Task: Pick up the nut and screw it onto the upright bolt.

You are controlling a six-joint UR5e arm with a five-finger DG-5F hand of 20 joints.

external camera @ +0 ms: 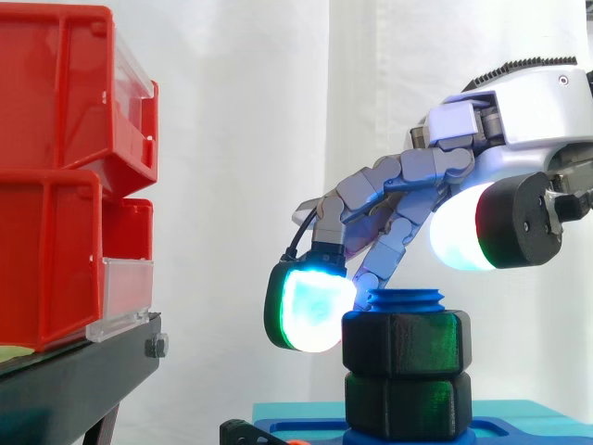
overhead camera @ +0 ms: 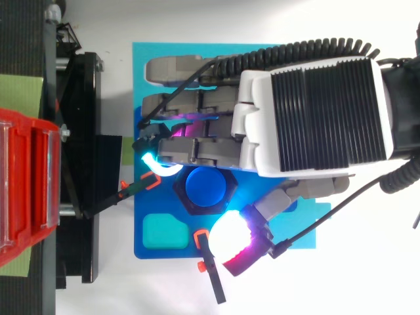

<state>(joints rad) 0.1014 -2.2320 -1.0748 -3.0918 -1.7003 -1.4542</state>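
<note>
A blue bolt (external camera: 406, 298) stands upright on a blue base plate (overhead camera: 303, 231). Two black nuts are stacked on it, the upper nut (external camera: 408, 343) just below the bolt's top and the lower nut (external camera: 408, 403) at the base. From above, the bolt's top (overhead camera: 204, 185) sits inside the nut's black rim (overhead camera: 189, 205). My hand (overhead camera: 315, 111) hangs over the bolt with its fingers bent downward. One cyan fingertip (external camera: 310, 311) rests against the upper nut's left side. The thumb pad (external camera: 459, 236) glows white, above the nut and off it.
Red bins (external camera: 56, 185) stand stacked on a black stand (external camera: 74, 380) to the left of the plate. A teal recess (overhead camera: 164, 231) lies in the plate's near-left corner. Small orange-and-black clamps (overhead camera: 209, 262) hold the plate's edges.
</note>
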